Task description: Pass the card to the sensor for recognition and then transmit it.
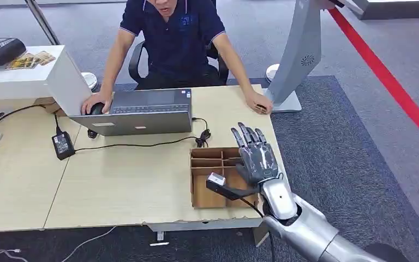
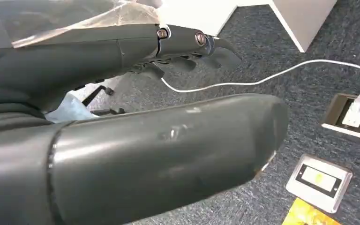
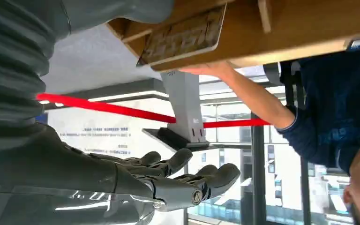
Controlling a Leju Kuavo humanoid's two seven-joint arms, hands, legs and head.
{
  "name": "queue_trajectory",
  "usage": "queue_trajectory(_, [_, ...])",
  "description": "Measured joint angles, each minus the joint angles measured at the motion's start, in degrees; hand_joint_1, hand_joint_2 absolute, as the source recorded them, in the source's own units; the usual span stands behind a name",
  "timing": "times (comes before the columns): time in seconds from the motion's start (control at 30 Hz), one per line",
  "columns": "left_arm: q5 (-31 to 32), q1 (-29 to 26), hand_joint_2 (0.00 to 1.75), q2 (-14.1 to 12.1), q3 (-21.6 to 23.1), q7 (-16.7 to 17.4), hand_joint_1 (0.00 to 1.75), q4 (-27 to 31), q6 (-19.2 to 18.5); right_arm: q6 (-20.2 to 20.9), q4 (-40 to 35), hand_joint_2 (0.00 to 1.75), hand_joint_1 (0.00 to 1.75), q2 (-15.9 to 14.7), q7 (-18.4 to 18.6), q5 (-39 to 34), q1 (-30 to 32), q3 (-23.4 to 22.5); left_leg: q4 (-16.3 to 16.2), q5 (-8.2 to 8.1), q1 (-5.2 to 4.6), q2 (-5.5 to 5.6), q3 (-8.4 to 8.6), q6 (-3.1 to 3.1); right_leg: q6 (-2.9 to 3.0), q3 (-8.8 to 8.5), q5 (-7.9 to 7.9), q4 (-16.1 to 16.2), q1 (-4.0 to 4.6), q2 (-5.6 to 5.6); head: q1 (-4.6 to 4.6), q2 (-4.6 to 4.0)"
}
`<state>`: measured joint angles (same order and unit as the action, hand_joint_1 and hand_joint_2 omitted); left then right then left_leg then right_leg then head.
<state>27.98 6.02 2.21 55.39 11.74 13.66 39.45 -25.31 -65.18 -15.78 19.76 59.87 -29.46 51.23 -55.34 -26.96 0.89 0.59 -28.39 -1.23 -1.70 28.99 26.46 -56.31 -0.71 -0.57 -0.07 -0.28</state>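
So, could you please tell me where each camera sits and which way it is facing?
Head view: high on the body, looking down at the desk, cardboard organizer and open right hand.
Left wrist view: behind the left hand, facing carpet and floor sockets.
Right wrist view: behind the right hand, facing the person.
Shared: person, grey stand, organizer.

On the desk [image 1: 114,180] before us, a divided tray [image 1: 210,177] sits near the right front edge, and our right hand [image 1: 256,155] hovers over its right side, holding nothing. Behind the tray lies a laptop [image 1: 142,112], with a person [image 1: 172,38] seated behind it, one hand on a mouse [image 1: 95,108] left of the laptop. A power brick [image 1: 63,145] lies front-left of the laptop. The sensor stand [image 1: 300,54] rises at the desk's far right corner
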Motion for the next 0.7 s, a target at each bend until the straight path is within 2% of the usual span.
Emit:
queue_trajectory(0.3, [0.0,0.0,0.00,0.0,0.0,0.2,0.00,0.0,0.2,-2.2,0.2,1.75,0.16,-0.1,0.6,-1.5,0.8,-1.8,0.0,0.00,0.00,0.00,0.00,0.00,0.00,0.00,0.00,0.0,0.00,0.00,0.00,-0.02])
queue_trajectory(0.7, [0.0,0.0,0.00,0.0,0.0,0.2,0.00,0.0,0.2,-2.4,0.5,1.75,0.21,-0.1,0.7,-1.7,1.4,-2.4,0.0,0.00,0.00,0.00,0.00,0.00,0.00,0.00,0.00,0.0,0.00,0.00,0.00,-0.02])
